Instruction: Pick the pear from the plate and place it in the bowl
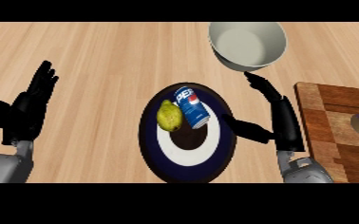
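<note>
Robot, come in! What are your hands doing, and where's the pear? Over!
Left robot hand open, resting. Right robot hand open beside plate. Pear on plate, can touching it. Bowl waiting.

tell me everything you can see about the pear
The pear is yellow-green with a dull, lightly speckled skin, narrow at its top and fuller below. It lies on the dark blue plate, over the edge of the plate's white ring, with its right side against a blue Pepsi can lying beside it. Neither hand touches it.
</note>
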Controlling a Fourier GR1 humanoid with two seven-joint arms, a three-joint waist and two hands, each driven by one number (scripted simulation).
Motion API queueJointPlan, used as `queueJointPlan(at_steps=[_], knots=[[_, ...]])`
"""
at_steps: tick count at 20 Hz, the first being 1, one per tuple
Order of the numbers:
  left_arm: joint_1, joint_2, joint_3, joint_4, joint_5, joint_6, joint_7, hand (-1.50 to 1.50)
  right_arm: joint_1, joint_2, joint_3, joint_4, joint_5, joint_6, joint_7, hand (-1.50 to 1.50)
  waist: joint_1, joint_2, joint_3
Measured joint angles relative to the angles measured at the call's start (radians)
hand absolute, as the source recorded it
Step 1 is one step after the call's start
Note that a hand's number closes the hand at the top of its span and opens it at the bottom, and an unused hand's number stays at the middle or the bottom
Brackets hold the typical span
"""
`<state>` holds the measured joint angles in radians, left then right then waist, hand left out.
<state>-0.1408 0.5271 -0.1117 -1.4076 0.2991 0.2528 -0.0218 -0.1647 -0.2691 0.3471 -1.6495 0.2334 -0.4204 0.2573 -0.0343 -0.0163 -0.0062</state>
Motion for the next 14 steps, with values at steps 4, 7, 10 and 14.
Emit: queueJointPlan(at_steps=[4,7,10,14], knots=[[-0.005,0.002,0.000,-0.042,-0.011,0.022,0.040,0.00,0.105,0.043,0.162,-0.131,0.226,-0.092,0.178,-1.50,0.006,0.001,0.002],[-0.004,-0.009,0.001,-0.065,-0.022,0.031,0.058,0.00,0.161,0.056,0.230,-0.245,0.375,-0.092,0.340,-1.50,0.014,0.005,0.003],[0.014,-0.020,-0.006,-0.112,-0.044,0.042,0.082,0.00,0.151,0.068,0.231,-0.356,0.457,-0.021,0.496,-1.50,0.023,0.009,0.004],[0.024,-0.035,-0.003,-0.133,-0.066,0.035,0.091,0.00,0.022,0.086,0.161,-0.396,0.471,0.128,0.642,-1.50,0.033,0.013,0.005]])
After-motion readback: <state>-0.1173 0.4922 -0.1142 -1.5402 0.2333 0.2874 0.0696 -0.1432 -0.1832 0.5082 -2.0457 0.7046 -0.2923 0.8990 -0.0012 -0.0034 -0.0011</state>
